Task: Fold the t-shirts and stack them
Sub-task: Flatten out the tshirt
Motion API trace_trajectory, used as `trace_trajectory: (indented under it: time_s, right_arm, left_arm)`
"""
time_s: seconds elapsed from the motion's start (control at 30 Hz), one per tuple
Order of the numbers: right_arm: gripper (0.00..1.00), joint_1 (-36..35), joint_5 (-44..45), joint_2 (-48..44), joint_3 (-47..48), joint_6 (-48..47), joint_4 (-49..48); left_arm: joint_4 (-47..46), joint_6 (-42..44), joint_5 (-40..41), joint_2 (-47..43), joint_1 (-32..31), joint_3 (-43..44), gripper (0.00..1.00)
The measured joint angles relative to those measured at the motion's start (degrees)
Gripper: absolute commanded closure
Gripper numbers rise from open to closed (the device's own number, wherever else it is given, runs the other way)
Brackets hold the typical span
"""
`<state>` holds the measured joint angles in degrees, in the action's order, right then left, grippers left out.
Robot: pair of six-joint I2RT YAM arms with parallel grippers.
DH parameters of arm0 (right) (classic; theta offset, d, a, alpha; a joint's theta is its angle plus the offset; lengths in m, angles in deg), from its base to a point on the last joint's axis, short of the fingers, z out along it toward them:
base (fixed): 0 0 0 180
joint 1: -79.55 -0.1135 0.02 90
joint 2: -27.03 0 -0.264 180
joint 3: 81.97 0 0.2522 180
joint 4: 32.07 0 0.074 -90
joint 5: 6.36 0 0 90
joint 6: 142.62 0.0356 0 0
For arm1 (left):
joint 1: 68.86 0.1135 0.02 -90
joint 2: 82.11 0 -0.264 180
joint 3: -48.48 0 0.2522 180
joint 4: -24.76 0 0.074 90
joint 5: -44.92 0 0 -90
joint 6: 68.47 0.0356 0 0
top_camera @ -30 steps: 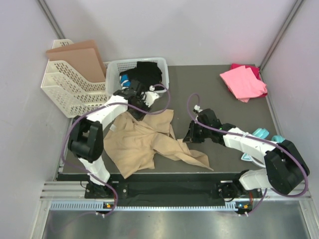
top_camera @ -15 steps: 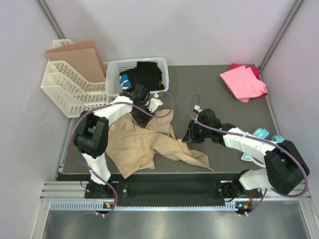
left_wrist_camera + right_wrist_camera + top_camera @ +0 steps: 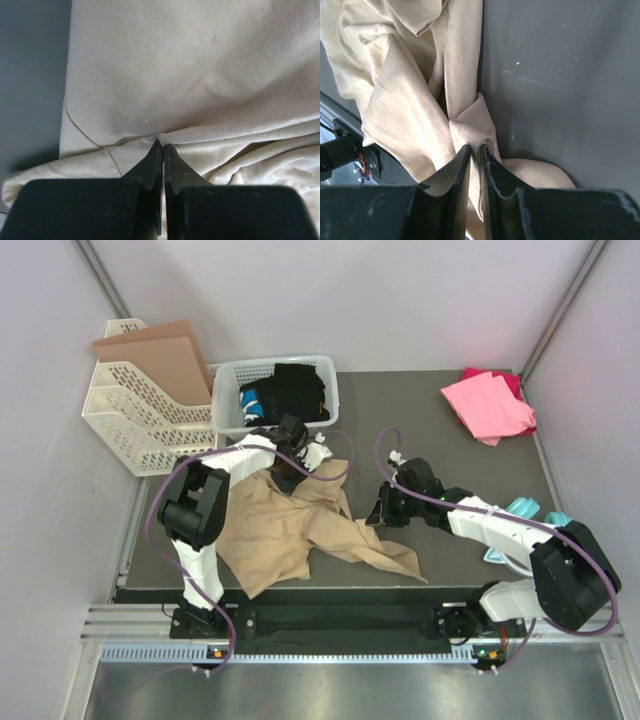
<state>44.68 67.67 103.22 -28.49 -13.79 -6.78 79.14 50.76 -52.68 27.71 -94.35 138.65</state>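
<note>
As left gripper (image 3: 162,146) clamps the tan t-shirt (image 3: 190,75), right gripper (image 3: 474,148) seemingly clamps it too.

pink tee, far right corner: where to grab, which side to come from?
Probably its near-left edge, approached from the table centre: the pink t-shirt lies flat on bare surface there, while its far-right side overlaps the magenta t-shirt beside the wall.

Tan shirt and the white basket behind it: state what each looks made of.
Tan shirt: soft woven or knit cloth, matte, likely cotton; fine weave, stitched seam and limp folds show. White basket: likely rigid moulded plastic; regular perforated walls.
</note>
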Motion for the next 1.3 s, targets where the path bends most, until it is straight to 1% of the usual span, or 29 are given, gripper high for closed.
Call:
trace_trajectory:
  time_s: [0.33, 0.63, 0.73, 0.77, 0.8, 0.9, 0.97, 1.1, 1.2, 1.3]
  right_arm:
    - [0.87, 0.00, -0.37, -0.02, -0.46, 0.00, -0.39]
    - [0.87, 0.00, -0.39, -0.07, -0.74, -0.02, -0.46]
    - [0.92, 0.00, -0.39, -0.07, -0.74, -0.04, -0.42]
    - [0.96, 0.00, -0.24, -0.15, -0.74, -0.20, -0.33]
    - [0.99, 0.00, -0.07, -0.28, -0.68, -0.35, 0.04]
    - [1.00, 0.00, 1.97, -2.05, 0.33, -1.55, 3.23]
    - [1.00, 0.00, 4.31, -3.76, 3.32, -3.06, 7.23]
    - [1.00, -0.13, 9.81, -7.41, 14.38, -7.15, 14.49]
    - [1.00, -0.46, 14.03, -12.79, 22.93, -10.71, 17.29]
    - [1.00, -0.68, 16.20, -20.48, 27.30, -13.09, 18.91]
  left_arm:
    - [0.35, 0.09, 1.05, -0.57, 0.00, 1.20, 1.00]
    - [0.42, 0.92, 2.32, -8.50, 0.81, 5.07, 1.00]
    - [-0.02, 0.92, 2.93, -9.99, 1.11, 6.51, 1.00]
    - [-0.20, 0.90, 3.26, -10.27, 1.29, 6.73, 1.00]
    - [-0.42, 0.87, 3.69, -10.40, 1.53, 6.75, 1.00]
    - [-0.94, 0.70, 5.22, -10.93, 2.45, 7.21, 1.00]
    - [-0.81, 0.59, 6.51, -11.21, 3.65, 8.94, 1.00]
    - [0.22, 0.22, 9.49, -13.38, 6.49, 17.20, 1.00]
    - [0.61, 0.26, 11.93, -19.02, 7.54, 23.30, 1.00]
    - [0.98, 0.44, 13.53, -25.99, 7.30, 28.04, 1.00]
